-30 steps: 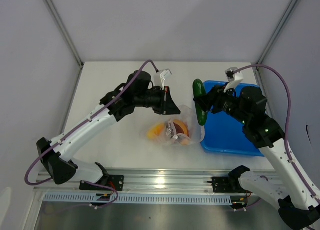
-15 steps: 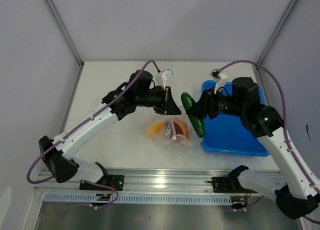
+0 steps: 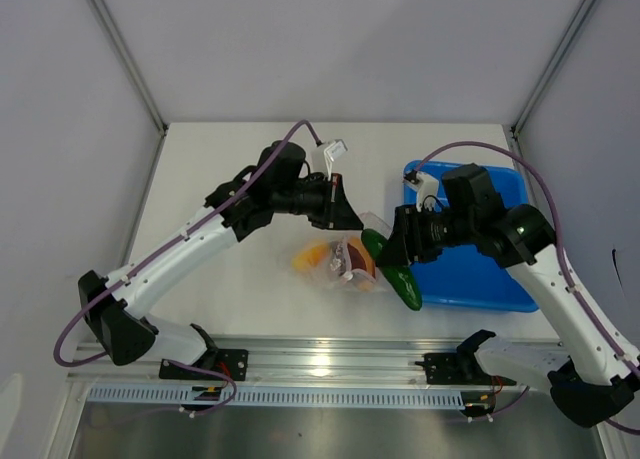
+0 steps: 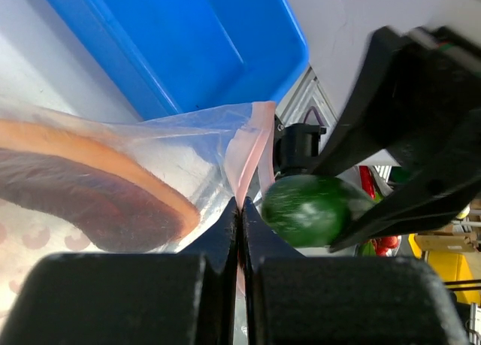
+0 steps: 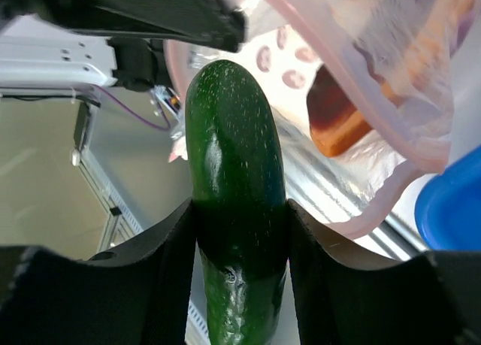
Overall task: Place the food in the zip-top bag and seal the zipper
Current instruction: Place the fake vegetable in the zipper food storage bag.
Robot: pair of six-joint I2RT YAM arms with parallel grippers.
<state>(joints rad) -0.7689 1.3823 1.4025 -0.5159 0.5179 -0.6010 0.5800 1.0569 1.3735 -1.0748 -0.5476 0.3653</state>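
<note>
A white table (image 3: 230, 169) sits inside a plain booth with pale grey wall panels (image 3: 330, 39) and slim metal corner posts (image 3: 120, 49). A silver aluminium rail (image 3: 330, 359) runs along the table's near edge, where both arms are mounted. On the right side of the table lies a blue rectangular tray (image 3: 470, 284). Just left of the tray, near the middle of the table, is the zip-top bag (image 3: 350, 261), which is clear, crinkled plastic printed with pale pink dots. Inside it are a rounded yellow-orange toy food (image 3: 310, 259) and, beside it, an elongated red-brown toy food (image 3: 358, 257). The left end effector (image 3: 350, 219) reaches in from the far left. In its wrist view its fingers are pressed together, pinching the thin pink zipper (image 4: 252, 142) at the edge of the bag and holding that edge up. The right end effector (image 3: 397, 251) reaches across the tray's left edge and clamps a long, glossy, dark-green toy cucumber (image 3: 398, 274) around its middle. The cucumber is tilted, with one tip at the bag's raised edge, just beside the pinched strip, and the other pointing toward the near rail. In the right wrist view its rounded, speckled tip faces the bag, with the orange and red-brown pieces visible through the plastic.
</note>
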